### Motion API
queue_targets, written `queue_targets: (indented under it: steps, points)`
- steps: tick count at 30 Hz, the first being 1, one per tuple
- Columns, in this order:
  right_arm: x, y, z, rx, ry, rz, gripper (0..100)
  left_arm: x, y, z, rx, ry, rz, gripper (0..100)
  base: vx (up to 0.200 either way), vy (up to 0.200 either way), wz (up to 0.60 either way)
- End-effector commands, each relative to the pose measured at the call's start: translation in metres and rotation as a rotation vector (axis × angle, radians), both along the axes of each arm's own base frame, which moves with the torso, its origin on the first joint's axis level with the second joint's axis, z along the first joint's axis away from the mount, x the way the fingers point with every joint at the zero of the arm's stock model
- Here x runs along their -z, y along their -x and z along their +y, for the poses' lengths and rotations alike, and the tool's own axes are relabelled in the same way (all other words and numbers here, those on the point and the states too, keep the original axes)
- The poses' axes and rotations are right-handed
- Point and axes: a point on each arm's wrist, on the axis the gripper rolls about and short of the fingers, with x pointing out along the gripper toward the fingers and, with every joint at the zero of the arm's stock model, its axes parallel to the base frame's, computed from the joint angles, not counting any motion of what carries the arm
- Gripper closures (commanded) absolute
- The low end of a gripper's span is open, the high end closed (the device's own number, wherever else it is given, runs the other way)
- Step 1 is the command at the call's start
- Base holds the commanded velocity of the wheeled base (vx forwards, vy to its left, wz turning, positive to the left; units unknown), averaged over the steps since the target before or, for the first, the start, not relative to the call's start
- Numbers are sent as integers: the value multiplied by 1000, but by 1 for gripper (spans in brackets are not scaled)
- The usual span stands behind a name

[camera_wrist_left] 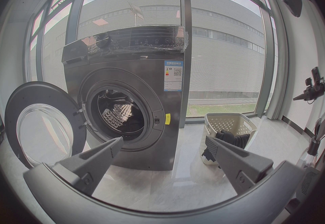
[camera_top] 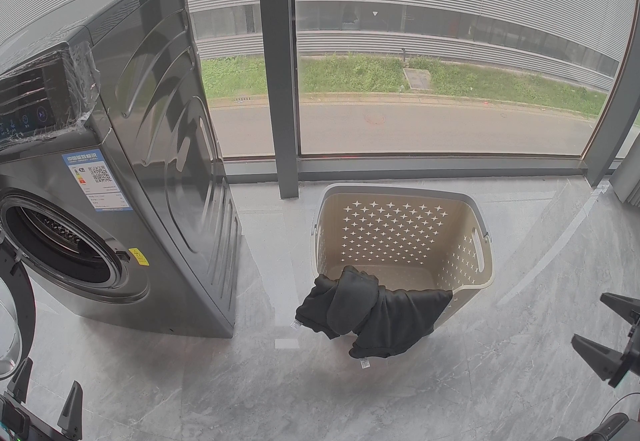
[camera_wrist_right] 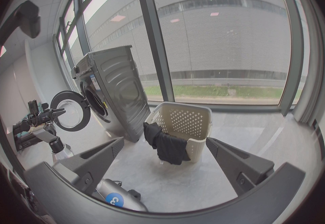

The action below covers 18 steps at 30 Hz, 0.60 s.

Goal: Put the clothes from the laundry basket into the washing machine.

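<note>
Head view, clothes (camera_top: 380, 319) over basket (camera_top: 400, 190), blue label (camera_top: 97, 179) — seemingly illegible — left tool (camera_wrist_left: 163, 140), right tool (camera_wrist_right: 164, 140) spread.

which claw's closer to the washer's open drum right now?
Left. The left claw sits low in front of the washer, just below its drum opening. The right claw is far off on the other side, past the laundry basket.
</note>
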Motion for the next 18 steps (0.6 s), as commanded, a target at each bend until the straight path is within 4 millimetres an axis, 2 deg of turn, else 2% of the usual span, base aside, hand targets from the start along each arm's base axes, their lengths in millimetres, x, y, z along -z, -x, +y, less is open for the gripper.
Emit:
queue_targets:
  steps: [1,5,7,9,18]
  points:
    - [38,-84,20,-141,25,340,0,5,0,0,0,0,-1,0,0,0,0]
    - [51,-104,38,-127,19,426,0,5,0,0,2,1,-1,0,0,0,0]
    - [53,-108,43,-126,9,438,0,5,0,0,2,1,-1,0,0,0,0]
    - [58,-117,57,-131,-23,467,0,5,0,0,2,1,-1,0,0,0,0]
    - [84,-145,79,-124,16,528,0,5,0,0,0,0,-1,0,0,0,0]
